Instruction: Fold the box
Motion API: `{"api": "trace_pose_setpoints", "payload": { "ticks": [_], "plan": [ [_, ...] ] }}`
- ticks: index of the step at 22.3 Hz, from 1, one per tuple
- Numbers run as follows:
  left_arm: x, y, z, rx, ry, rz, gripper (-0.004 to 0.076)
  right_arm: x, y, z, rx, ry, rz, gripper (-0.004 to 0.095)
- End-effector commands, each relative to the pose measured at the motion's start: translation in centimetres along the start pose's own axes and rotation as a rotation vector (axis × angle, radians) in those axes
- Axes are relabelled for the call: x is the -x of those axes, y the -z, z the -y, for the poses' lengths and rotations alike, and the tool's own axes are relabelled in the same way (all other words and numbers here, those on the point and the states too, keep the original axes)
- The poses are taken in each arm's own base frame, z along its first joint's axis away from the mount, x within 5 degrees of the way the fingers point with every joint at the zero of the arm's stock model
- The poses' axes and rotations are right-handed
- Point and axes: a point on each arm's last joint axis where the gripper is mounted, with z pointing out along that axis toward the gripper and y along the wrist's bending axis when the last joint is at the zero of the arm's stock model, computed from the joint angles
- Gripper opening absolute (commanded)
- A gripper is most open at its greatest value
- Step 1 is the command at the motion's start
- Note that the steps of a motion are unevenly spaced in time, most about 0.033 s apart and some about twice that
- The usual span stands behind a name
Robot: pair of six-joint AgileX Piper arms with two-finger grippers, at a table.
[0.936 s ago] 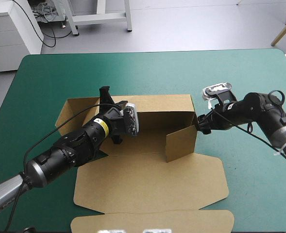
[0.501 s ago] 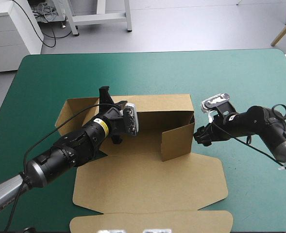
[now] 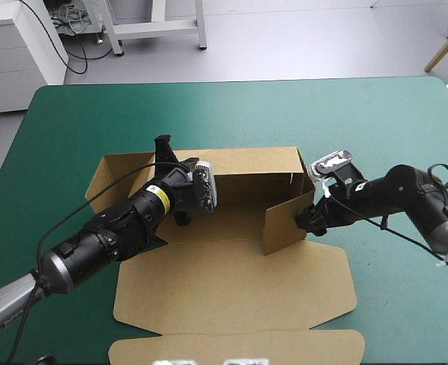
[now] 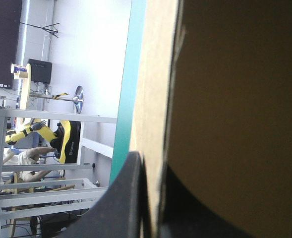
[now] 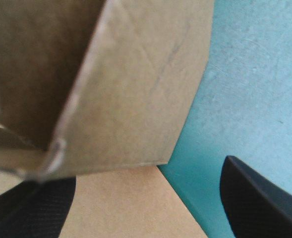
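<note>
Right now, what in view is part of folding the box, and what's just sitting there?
In the job:
- box, walls partly raised, lid panel flat
- left gripper, jaws shut on a raised wall
- right gripper, jaws open at the right side flap

Just there:
- teal-green cover, only the surface underneath

A table (image 3: 231, 114) with a plain teal-green cover fills most of the high view; its far corners are rounded.
</note>
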Motion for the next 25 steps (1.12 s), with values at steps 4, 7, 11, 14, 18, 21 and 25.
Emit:
{"api": "trace_pose_setpoints", "payload": {
  "ticks": [4,7,11,14,18,21,25],
  "plan": [
    [-1.7,-0.6,1.0,-0.055,0.070,-0.169,-0.0010,1.9,0.9,-0.6,0.046,0.029,0.202,0.0738],
    [-1.2,-1.0,1.8,-0.089,0.029,-0.178,-0.0010,2.1,0.7,-0.4,0.031,0.051,0.219,0.0738],
    [-0.5,-1.1,3.2,-0.140,-0.063,-0.219,-0.0010,2.2,0.7,-0.4,0.028,0.073,0.225,0.0738],
    [-0.6,-1.6,3.7,-0.166,-0.046,-0.231,-0.0010,2.2,0.7,-0.4,0.030,0.082,0.229,0.0738],
    [-0.6,-2.0,4.2,-0.190,-0.039,-0.242,-0.0010,2.3,0.5,-0.4,0.032,0.075,0.234,0.0659],
    [-0.4,-2.2,4.3,-0.190,-0.035,-0.223,-0.0010,2.3,0.5,-0.4,0.037,0.075,0.229,0.0516],
    [-0.2,-2.3,4.3,-0.188,-0.033,-0.201,-0.0010,2.0,0.5,-0.7,0.068,0.078,0.205,0.0198]
  ]
}}
